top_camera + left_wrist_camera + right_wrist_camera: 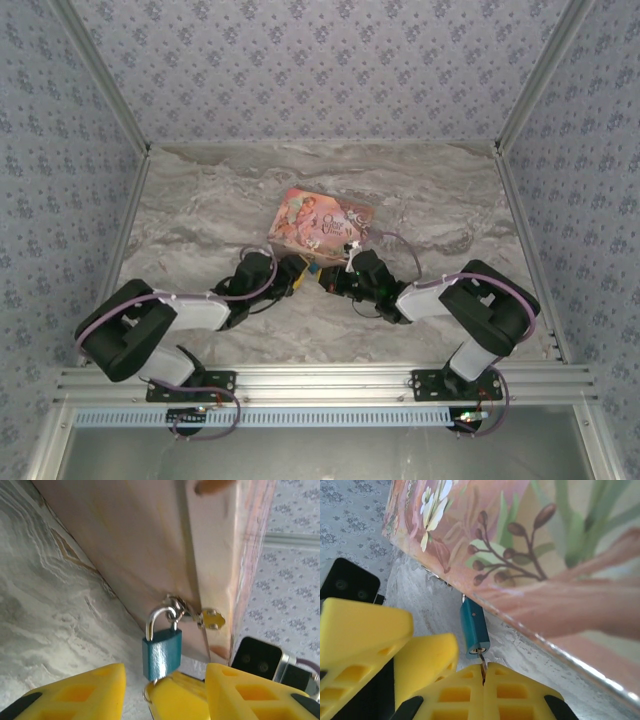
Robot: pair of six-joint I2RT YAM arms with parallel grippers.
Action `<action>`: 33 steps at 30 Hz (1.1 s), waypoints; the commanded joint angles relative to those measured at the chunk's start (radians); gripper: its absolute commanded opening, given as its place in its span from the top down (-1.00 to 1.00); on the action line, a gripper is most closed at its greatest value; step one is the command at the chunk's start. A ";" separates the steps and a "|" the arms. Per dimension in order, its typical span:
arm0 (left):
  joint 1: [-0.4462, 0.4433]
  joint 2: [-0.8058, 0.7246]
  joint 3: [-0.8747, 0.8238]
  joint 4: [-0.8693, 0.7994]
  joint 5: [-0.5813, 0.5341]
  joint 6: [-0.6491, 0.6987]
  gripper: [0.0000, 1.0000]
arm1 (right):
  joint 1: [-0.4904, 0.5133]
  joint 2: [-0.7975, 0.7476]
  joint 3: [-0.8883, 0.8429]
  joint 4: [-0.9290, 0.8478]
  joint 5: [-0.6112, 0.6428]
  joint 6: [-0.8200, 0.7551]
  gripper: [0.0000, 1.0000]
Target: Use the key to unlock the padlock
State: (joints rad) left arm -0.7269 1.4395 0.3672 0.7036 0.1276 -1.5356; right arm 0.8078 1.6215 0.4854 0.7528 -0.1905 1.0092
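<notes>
The blue-teal padlock [161, 652] hangs by its silvery shackle [157, 617] from the clasp on the pink tin's [150, 545] front side. Seen from the right wrist, the padlock [474, 630] points its keyhole end at me. The thin dark key [483, 663] is pinched in my shut right gripper [484, 674], and its tip sits in the keyhole. My left gripper [165, 692] is open, its yellow fingers [75, 695] standing wide on either side just below the padlock, not touching it. From above, both grippers meet at the tin's near edge [312, 268].
The pink illustrated tin [320, 222] lies flat in the middle of the marble table [200, 210] and rises just behind the padlock. My left gripper's fingers [427, 660] crowd close beside the right gripper. Patterned walls enclose the table.
</notes>
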 commanded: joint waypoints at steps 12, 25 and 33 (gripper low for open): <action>0.008 0.160 0.035 0.229 0.043 -0.081 0.28 | 0.010 0.009 0.029 0.002 -0.018 0.054 1.00; -0.022 0.234 0.081 0.286 0.042 -0.116 0.50 | 0.004 0.005 0.029 0.000 -0.015 0.064 1.00; -0.025 0.198 0.085 0.231 0.024 -0.093 0.78 | -0.010 -0.030 0.009 -0.024 -0.015 0.047 0.99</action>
State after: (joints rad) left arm -0.7380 1.6646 0.4274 0.9169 0.1497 -1.6352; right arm 0.7982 1.6165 0.4946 0.7464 -0.1909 1.0588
